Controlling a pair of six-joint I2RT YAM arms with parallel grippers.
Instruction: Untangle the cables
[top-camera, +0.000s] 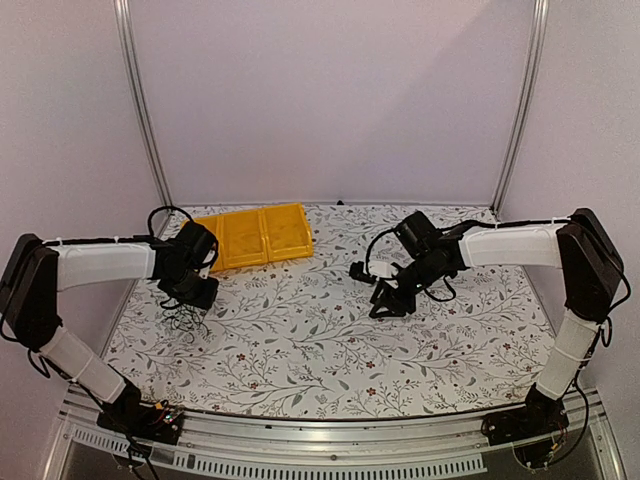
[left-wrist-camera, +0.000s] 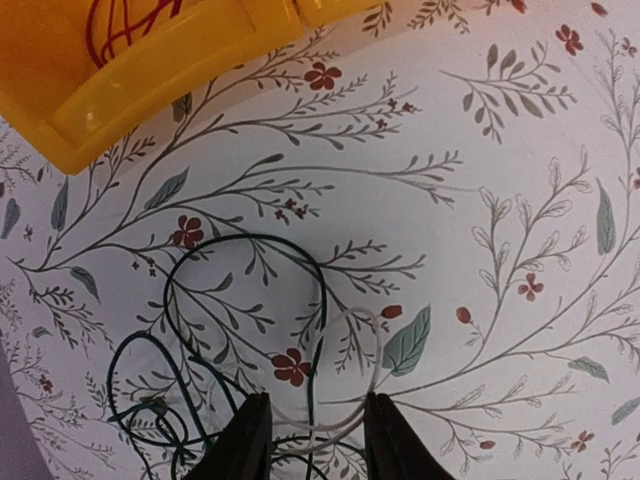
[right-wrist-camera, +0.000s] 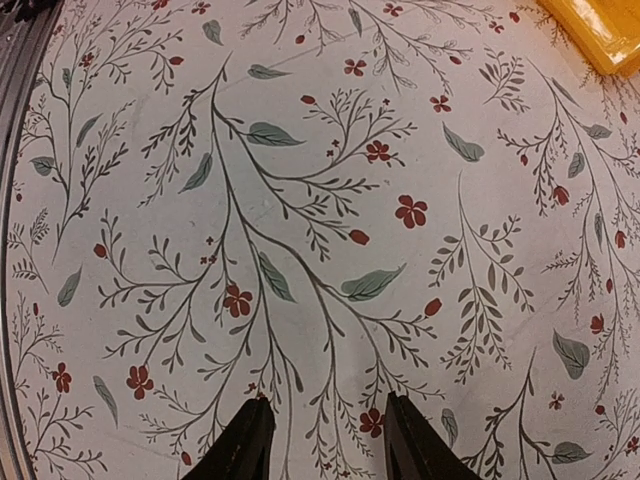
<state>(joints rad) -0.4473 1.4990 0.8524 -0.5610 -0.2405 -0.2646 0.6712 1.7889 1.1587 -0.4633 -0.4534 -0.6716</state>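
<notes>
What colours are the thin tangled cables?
The thin tangled cables are dark green-black, plus one whitish; clearest in left wrist view.

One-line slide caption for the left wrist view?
Left gripper, open, above tangled dark and whitish cables on the floral table; yellow tray at top left.

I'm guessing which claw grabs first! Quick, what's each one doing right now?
Left gripper: open, straddling the cables, not pinching them.
Right gripper: open, holding nothing.

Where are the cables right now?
In the top view, the cables lie on the left, under the left tool, nearer than the yellow tray.
</notes>
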